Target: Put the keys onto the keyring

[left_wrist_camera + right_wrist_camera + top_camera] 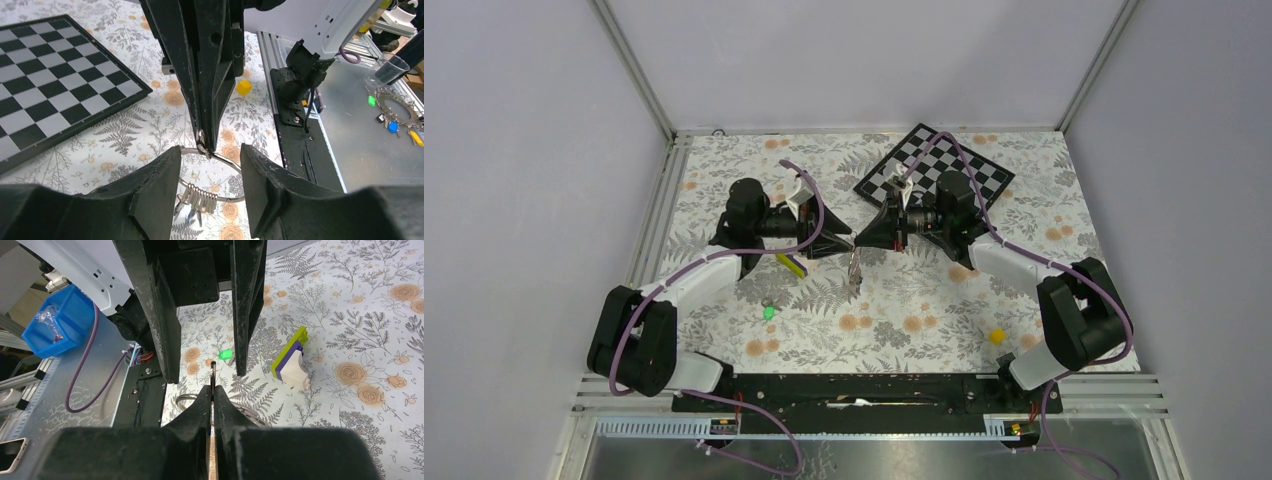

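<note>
The silver keyring [230, 162] hangs in the air between both grippers, with several keys [200, 200] bunched on its lower arc. They also show in the top view [854, 270]. My right gripper [213, 392] is shut on the ring's top edge; its fingertips [202, 142] pinch the wire. My left gripper [210, 165] faces it, open, one finger on each side of the ring. A loose green-headed key [769, 312] lies on the cloth near the left arm and shows in the right wrist view [226, 354]. The blue and black heads cannot be made out.
A yellow-white-purple wedge block [791, 265] lies below the left gripper. A small yellow cube [996, 336] sits at the front right. A chessboard [934, 170] lies at the back right. A blue bin [55, 322] stands off the table.
</note>
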Motion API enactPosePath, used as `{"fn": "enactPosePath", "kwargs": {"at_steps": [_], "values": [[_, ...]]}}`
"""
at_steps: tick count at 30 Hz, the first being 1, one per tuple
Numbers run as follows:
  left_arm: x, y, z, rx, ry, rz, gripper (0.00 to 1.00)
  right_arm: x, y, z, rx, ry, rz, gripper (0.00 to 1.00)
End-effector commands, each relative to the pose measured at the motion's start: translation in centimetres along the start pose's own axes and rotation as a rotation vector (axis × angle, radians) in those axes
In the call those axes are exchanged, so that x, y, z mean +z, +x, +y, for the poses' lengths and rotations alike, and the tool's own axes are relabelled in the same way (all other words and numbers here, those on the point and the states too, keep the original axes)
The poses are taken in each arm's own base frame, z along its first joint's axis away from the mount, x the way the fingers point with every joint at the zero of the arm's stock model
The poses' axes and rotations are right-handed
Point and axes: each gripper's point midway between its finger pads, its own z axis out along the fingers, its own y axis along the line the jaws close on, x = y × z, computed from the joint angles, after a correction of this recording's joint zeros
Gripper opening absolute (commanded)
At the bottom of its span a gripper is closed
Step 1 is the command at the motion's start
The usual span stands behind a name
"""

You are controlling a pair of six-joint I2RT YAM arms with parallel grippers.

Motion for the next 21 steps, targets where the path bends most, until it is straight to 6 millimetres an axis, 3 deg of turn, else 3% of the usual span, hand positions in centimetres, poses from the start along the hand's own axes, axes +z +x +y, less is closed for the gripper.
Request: {"fn": "enactPosePath", "kwargs": {"at_steps": [1,21], "values": [[-0.05,-2.72,-0.90,0.112,0.025,-0.065,0.51,-0.36,-2.13,1.36,-0.091,-0.033,-0.042,0.00],[-0.84,-1.93,-0.71,0.187,0.012,-0.095,0.61,-0.48,-1.50,1.78,-0.118,-0.063,-0.028,0.00]]}}
